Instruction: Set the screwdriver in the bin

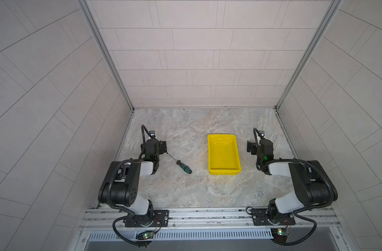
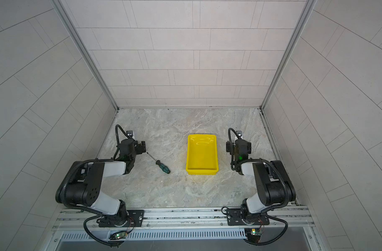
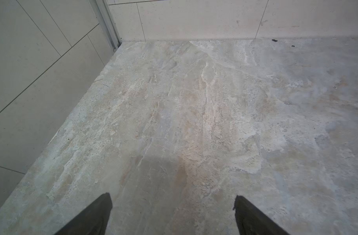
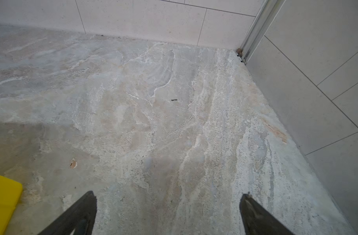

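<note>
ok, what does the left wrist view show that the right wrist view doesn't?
Left wrist only: the left gripper, open and empty. Right wrist only: the right gripper, open and empty, and a corner of the bin. Both: the table and the tiled wall. Neither shows the screwdriver.

Grey stone-patterned tabletop [image 1: 185, 191], surface worn and mottled. Pale tiled wall panels [image 1: 207, 65] enclose three sides, joined by aluminium corner profiles [image 1: 107, 56]. One small dark fleck [image 4: 174, 100] and one brownish chip [image 4: 73, 163] mark the surface. A slotted vent grille [image 1: 207, 234] runs along the front.
</note>
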You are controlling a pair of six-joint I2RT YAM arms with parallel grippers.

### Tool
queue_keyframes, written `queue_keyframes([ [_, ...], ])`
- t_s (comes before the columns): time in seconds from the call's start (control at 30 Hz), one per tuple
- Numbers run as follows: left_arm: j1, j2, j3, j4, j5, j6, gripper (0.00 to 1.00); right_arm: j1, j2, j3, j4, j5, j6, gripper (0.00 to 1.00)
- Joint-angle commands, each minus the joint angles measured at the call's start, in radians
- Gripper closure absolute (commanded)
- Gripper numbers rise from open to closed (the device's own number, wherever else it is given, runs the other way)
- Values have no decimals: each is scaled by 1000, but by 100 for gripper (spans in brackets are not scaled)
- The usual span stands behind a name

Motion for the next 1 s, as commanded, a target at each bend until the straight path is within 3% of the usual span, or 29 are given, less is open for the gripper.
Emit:
queue_keyframes([
  [0.0,3,-3,15,3,6,-1,0,1,1,10,6,3,-8,0],
  [0.97,7,7,26,-10,9,-5,0,8,-5,1,19,15,-14,0],
])
